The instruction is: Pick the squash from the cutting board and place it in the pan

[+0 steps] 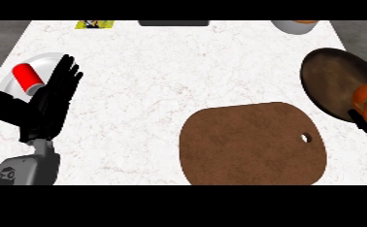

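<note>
Head view: I count one brown wooden cutting board (251, 143); one dark round pan (326, 75); one orange squash (360, 97) over the pan, against my right hand (357, 117), whose grip I cannot tell; my left hand (54, 95) rests open, far left.

The tabletop (179, 66) looks like pale stone, white with faint brownish veining and a smooth, matt face, while the cutting board (251, 146) has the mottled brown of wood, dull and without shine. The pan (329, 75) looks like dark metal with a worn, brownish, low-sheen inside, and the sliver of squash (360, 96) at its edge shows smooth orange skin. The left robot hand (54, 92) is matt black, plastic or rubber by its look, above a smooth grey hard-shelled forearm (28, 168), and beside it a red cylinder (28, 79) looks glossy on a smooth white plate (37, 62).
</note>
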Action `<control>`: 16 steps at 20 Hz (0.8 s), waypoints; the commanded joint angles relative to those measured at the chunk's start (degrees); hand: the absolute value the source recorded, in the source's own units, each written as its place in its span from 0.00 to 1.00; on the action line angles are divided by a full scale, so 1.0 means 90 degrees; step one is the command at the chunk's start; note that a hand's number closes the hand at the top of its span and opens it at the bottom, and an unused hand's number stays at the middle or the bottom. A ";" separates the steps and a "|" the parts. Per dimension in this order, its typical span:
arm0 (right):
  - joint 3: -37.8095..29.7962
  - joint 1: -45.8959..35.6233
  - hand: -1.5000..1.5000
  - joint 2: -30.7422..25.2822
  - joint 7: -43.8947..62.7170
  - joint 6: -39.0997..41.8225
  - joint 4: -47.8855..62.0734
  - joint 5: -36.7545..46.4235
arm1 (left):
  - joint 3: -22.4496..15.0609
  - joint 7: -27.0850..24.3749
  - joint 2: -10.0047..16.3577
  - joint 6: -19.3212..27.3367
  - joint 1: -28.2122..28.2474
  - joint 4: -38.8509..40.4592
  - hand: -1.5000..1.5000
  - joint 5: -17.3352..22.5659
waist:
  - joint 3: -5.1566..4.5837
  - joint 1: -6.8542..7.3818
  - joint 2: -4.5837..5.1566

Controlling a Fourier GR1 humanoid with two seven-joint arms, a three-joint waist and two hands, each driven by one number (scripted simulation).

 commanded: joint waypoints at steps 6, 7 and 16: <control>-0.0881 -0.1076 1.00 -0.0701 -0.1761 -0.1603 0.3772 -0.0077 | -0.0232 0.0150 -0.0295 0.0281 -0.0111 -0.0097 0.50 -0.0231 | 0.0008 0.0077 0.0026; -0.0916 -0.1519 1.00 -0.0904 -0.1648 -0.1418 0.4111 -0.0189 | -0.0078 -0.0459 -0.0099 -0.0167 0.0041 0.0440 0.50 -0.0120 | 0.0001 0.0071 0.0030; -0.0632 -0.2587 1.00 -0.1122 -0.3702 -0.2649 0.7713 0.0068 | 0.0069 -0.0108 -0.0028 -0.0085 -0.0328 0.0338 0.50 -0.0028 | 0.0009 0.0164 0.0059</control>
